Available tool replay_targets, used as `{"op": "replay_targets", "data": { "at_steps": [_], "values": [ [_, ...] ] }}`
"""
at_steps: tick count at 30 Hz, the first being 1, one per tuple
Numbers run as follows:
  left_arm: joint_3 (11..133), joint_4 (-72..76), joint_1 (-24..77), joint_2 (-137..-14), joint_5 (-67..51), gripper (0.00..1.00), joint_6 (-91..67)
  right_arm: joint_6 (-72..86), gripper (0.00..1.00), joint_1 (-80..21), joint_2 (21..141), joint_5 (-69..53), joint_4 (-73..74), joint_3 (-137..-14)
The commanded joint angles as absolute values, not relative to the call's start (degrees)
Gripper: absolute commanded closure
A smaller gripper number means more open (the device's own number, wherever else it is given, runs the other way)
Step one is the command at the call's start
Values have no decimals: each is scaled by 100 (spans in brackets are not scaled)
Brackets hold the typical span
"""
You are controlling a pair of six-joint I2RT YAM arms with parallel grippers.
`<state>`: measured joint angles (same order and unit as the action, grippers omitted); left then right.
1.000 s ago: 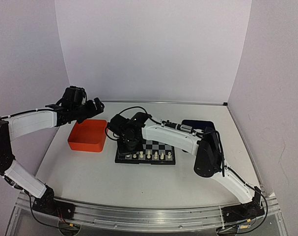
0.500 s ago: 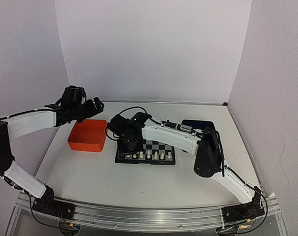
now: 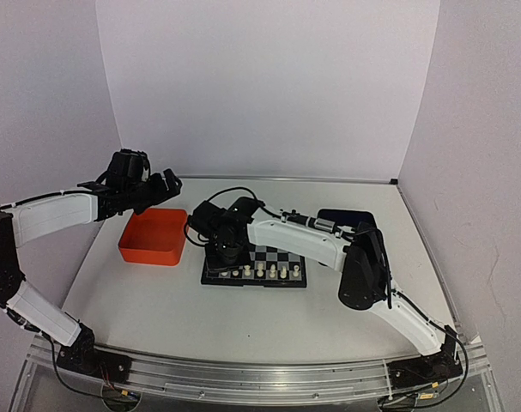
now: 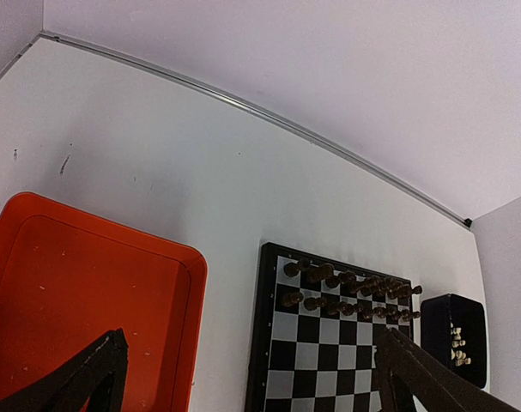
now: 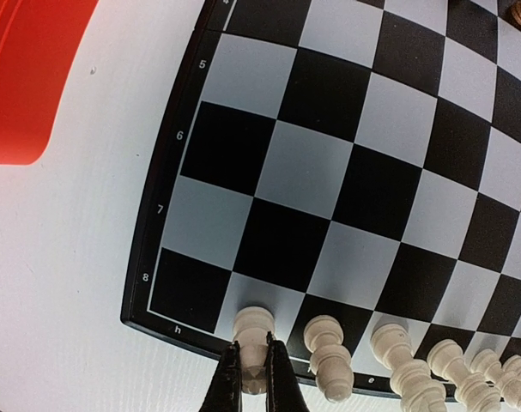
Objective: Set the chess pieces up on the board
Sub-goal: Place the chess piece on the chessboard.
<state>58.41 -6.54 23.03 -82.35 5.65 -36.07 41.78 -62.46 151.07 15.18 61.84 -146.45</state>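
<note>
At the near left edge of the board [image 5: 269, 172], my right gripper [image 5: 253, 384] is clamping its jaws shut on a cream piece [image 5: 253, 328], which is standing on the pale square just beside the corner one. I cannot tell how high on it my pads are sitting. I am judging it light, hard and smooth, so it is likely to slip or topple if I am gripping off-centre; squeezing square across its narrow body is looking safest. Beside it, more of the chess pieces [image 5: 329, 356] are lining the same edge row, close enough to knock. Further out, others are lying in the dark blue tray [image 4: 453, 300]. My left gripper [image 3: 161, 187] is hanging wide open above the orange tray [image 3: 153, 236], holding nothing.
</note>
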Motion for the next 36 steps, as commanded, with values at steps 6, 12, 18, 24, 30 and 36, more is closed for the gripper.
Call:
{"op": "replay_targets", "data": {
  "at_steps": [6,12,18,24,30,36],
  "values": [
    [5818,-567,2274,-8024,511,0,-3595,4157,94,-6273,15245,1512,6291,-14726],
    [5816,-554,2276,-8024,501,0,-3573,4127,87,-6273,15243,1543,6286,-14773],
    [5822,-534,2271,-8037,477,0,-3552,4116,82,-6272,15243,1573,6281,-14836],
    [5822,-525,2276,-8042,466,0,-3535,4091,80,-6269,15271,1550,6284,-14912],
    [5823,-513,2275,-8042,449,0,-3525,4039,79,-6272,15294,1508,6264,-14990],
    [5820,-492,2275,-8035,433,0,-3516,4006,78,-6274,15266,1516,6216,-15047]
  ]
}}
